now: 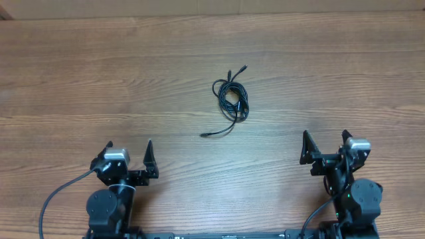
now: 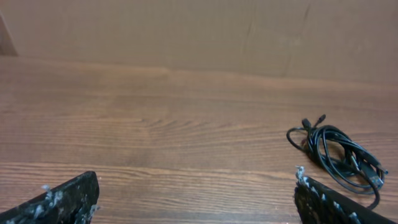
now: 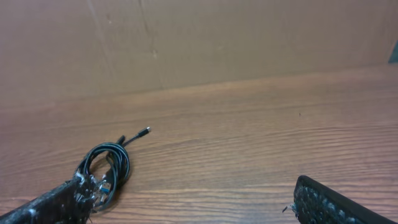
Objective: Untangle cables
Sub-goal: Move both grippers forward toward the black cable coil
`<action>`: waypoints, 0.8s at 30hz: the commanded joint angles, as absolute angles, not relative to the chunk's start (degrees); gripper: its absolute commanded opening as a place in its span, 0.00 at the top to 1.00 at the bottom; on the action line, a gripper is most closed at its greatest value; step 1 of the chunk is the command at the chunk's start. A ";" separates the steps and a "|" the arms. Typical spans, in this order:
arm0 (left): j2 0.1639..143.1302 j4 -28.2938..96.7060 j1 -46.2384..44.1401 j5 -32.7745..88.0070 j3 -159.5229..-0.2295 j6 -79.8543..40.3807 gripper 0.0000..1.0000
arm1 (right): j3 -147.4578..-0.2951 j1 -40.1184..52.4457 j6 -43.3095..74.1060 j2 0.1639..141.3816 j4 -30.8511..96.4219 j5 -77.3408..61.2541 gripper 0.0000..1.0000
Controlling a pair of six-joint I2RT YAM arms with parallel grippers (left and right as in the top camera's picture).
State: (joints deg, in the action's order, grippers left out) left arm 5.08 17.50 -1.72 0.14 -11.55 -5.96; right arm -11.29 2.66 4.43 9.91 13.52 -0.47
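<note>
The cables (image 1: 232, 97) lie as a small black coiled tangle on the wooden table, a little right of centre, with two plug tips pointing up-right and one loose strand trailing down-left to a plug. The tangle also shows at the right of the left wrist view (image 2: 339, 155) and at the lower left of the right wrist view (image 3: 106, 167). My left gripper (image 1: 129, 155) is open and empty near the front edge, left of the tangle. My right gripper (image 1: 325, 147) is open and empty near the front edge, right of the tangle.
The wooden table (image 1: 99, 86) runs to a brown cardboard wall (image 2: 186, 31) at the back. Thick black arm cables (image 1: 56, 196) hang by the left arm base at the front edge.
</note>
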 commanded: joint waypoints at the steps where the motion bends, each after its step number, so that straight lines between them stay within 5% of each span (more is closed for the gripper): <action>1: 11.66 18.55 -1.15 -0.40 -17.37 -7.57 0.00 | -17.47 2.83 5.45 17.02 14.79 0.36 0.00; 12: 38.83 29.26 -1.15 4.49 -39.38 -7.75 0.00 | -37.54 2.83 6.00 41.98 27.40 -0.08 0.00; 24: 61.17 61.73 -1.15 7.09 -65.84 -9.87 0.00 | -59.11 2.83 5.63 61.60 45.06 -6.35 0.00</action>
State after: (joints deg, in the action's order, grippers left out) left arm 58.92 59.99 -1.72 6.04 -62.37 -8.67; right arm -55.70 2.66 5.74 60.40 44.14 -4.10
